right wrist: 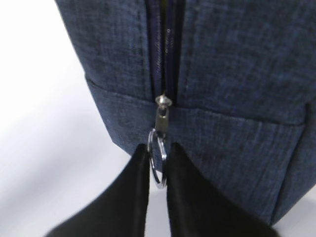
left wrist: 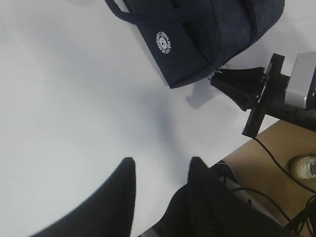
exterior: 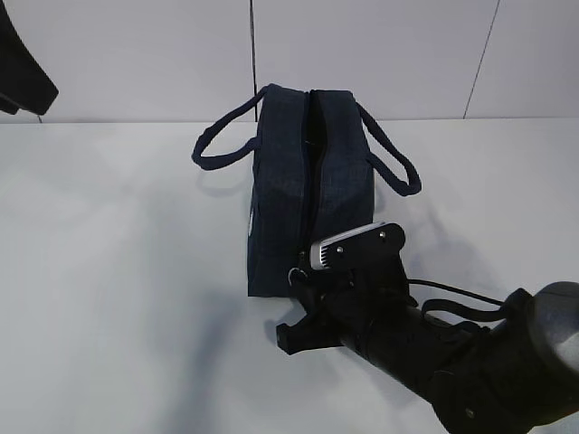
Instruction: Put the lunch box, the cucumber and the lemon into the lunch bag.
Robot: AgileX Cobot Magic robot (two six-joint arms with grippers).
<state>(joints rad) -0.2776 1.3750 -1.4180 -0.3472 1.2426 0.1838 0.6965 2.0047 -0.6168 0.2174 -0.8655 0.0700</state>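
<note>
The dark navy lunch bag (exterior: 308, 181) stands upright in the middle of the white table, its two loop handles hanging out to either side and its long zipper facing me. At the bag's near end my right gripper (right wrist: 158, 150) is shut on the metal ring pull (right wrist: 160, 185), which hangs from the zipper slider (right wrist: 162, 118). The left wrist view shows the same bag (left wrist: 212, 39) and right gripper (left wrist: 220, 80). My left gripper (left wrist: 163, 162) is open over bare table, holding nothing. The lunch box, cucumber and lemon are out of view.
Part of the left arm (exterior: 18, 72) shows at the top left corner. The table's front edge (left wrist: 232, 150) runs beside the left gripper, with cables (left wrist: 276, 168) and brown floor beyond. A pale wall stands behind the table.
</note>
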